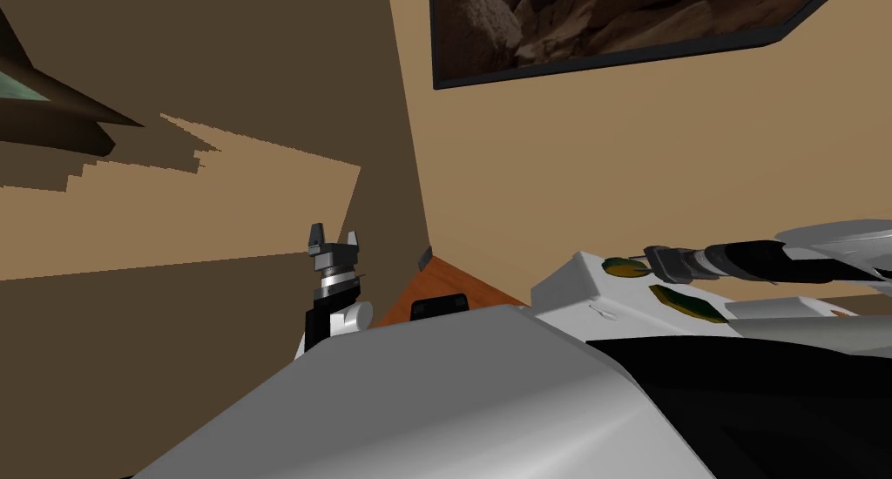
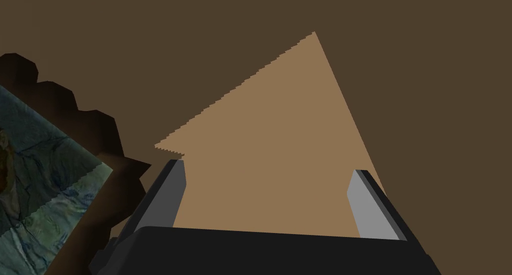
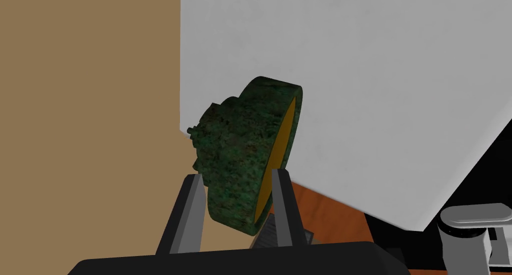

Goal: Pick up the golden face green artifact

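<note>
Golden face green artifact (image 3: 240, 137). Thick disc with a mottled dark green body, a knobbly raised back and one flat face in golden yellow. Location: over the top of the white desk (image 1: 571, 286), close to one of its corners, standing on edge with the golden face turned sideways. Whether its lower rim touches the desk top cannot be told.

Right gripper (image 3: 237, 177). Dark box with two light grey blades. Jaws closed on the artifact: one blade lies against the green back, the other against the golden-face side. The lower part of the disc sits between them. The gripper reaches in level across the desk top toward the artifact's corner.

Second green-and-gold piece (image 1: 688, 302). Flat and dark green with a yellow edge. Lies on the desk top, near the artifact but apart from it, and close to the right gripper.

Left gripper (image 1: 334, 235). Points upward, well apart from the desk, out beyond the corner where the artifact is. Jaws open, with nothing between them.

Floor (image 1: 435, 278). Orange-brown. A wedge of it shows at the foot of the desk, between the desk and the tan wall (image 1: 653, 151).

Framed picture (image 1: 610, 21). Dark frame around a brown rocky scene. Hangs on the tan wall behind the desk, high above the desk top.
</note>
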`<state>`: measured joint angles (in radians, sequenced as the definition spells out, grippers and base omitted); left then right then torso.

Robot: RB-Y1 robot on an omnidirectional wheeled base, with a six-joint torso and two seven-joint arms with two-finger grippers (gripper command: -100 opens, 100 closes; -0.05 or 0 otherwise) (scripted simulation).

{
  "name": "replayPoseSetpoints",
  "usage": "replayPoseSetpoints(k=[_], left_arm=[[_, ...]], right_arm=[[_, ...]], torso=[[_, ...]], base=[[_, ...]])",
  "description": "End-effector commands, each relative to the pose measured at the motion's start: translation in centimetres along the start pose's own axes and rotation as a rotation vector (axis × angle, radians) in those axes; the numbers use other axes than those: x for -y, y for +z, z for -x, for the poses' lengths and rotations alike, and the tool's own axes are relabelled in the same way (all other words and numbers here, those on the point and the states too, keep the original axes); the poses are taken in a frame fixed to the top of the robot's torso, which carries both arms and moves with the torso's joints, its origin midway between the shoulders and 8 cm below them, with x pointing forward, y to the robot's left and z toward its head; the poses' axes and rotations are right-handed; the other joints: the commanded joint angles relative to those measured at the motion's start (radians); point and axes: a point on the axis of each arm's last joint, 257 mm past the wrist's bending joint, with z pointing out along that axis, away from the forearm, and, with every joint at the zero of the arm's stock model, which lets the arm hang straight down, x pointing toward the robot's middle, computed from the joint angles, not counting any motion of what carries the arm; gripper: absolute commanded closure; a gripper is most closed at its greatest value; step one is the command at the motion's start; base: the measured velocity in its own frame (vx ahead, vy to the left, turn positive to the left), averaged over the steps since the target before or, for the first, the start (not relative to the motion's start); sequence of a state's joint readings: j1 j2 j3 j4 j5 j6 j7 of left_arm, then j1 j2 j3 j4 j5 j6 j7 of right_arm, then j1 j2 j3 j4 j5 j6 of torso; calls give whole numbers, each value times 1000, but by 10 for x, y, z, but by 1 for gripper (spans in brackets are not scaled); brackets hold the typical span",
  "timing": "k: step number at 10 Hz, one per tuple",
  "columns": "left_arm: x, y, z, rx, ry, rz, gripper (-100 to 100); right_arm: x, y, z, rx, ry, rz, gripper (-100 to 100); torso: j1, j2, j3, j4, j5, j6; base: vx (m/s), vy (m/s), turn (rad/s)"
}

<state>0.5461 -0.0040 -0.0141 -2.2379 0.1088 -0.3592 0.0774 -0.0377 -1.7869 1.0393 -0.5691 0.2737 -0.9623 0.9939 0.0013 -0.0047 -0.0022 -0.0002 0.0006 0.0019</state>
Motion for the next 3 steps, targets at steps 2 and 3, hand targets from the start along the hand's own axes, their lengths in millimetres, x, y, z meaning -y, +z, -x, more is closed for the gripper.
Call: replayPoseSetpoints(k=[2,3], left_arm=[[0,0,0,0,0,0,0],[0,0,0,0,0,0,0]], right_arm=[[0,-2,-4,-2,-2,-5,100],[-1,-2,-4,-1,-4,-5,0]], torso=[[0,1,0,0,0,0],[-1,2,1,0,0,0]], base=[[35,24,-10],[0,0,0]])
